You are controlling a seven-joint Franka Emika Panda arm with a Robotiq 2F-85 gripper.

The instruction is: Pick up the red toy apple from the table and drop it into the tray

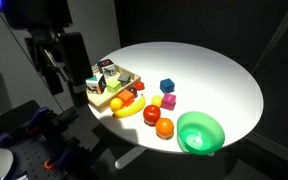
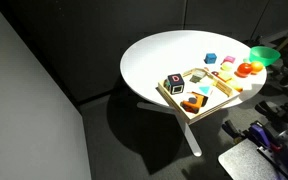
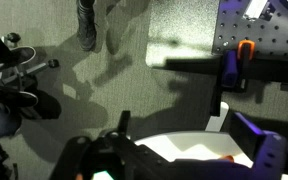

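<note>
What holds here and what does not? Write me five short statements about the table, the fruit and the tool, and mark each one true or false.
1. The red toy apple lies on the table, outside the tray. True.
2. The tool grips the red toy apple. False: the tool hangs beyond the table's edge, well apart from the apple.
3. The orange fruit lies right beside the red toy apple. True.
4. The green bowl stands inside the tray. False: it stands on the table near the rim, apart from the tray.
5. The tray is bare. False: several small things lie in it.
</note>
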